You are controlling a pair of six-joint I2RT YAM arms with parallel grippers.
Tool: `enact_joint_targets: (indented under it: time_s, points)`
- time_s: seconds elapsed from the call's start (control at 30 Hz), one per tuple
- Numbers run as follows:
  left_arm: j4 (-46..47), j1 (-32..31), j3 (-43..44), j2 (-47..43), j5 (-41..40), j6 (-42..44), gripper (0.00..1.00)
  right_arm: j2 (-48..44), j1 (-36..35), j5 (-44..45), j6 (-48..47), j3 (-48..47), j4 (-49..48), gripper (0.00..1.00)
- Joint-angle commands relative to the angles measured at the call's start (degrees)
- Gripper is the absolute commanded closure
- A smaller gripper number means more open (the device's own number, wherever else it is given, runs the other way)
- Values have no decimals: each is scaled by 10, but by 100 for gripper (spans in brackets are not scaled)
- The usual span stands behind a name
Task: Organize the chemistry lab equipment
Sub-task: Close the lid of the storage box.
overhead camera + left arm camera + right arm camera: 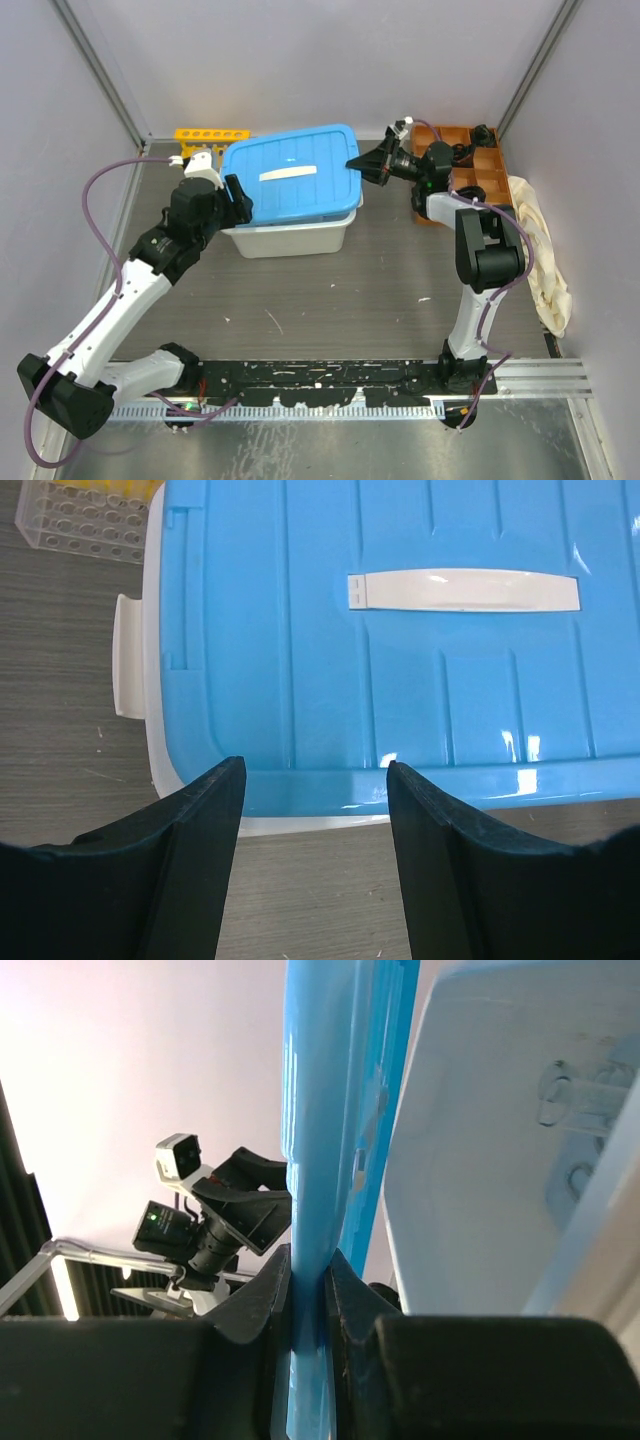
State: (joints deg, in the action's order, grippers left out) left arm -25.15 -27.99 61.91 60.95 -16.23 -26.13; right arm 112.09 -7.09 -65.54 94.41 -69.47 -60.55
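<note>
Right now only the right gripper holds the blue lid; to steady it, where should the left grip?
The blue lid by its near rim at the left corner, from the front: broad and flat, only that thin edge likely fits the open left gripper.

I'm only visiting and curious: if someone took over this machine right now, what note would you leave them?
Left pincer: open, holding nothing, at the blue lid's left edge.
Right pincer: shut on the lid's right edge.
Lid covers the white bin; a glass piece shows faintly inside through the gap under the lid.
Yellow rack and clear rack stand outside, behind the bin's left corner.
Done: some gear seems binned. Left: seating the lid; it is not fully down.
</note>
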Motion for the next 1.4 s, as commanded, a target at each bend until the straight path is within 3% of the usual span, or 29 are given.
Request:
enact_joint_targets:
  time_s: [0.0,0.2,0.5,0.57,1.03,1.37]
  points:
    - [20,4,23,-14,5,4,40,-44,3,1,-58,1,36,99]
    - [27,5,14,-14,12,-3,40,-30,3,5,-36,8,6,99]
    - [31,6,9,-7,17,-6,40,30,3,26,184,-9,-271,99]
    - [31,6,8,-6,19,-7,40,40,2,27,201,-12,-284,99]
    - [33,10,10,0,18,-6,40,-11,-13,1,-31,9,-5,99]
    - [33,13,5,-2,19,-5,40,-5,-20,5,-60,11,32,99]
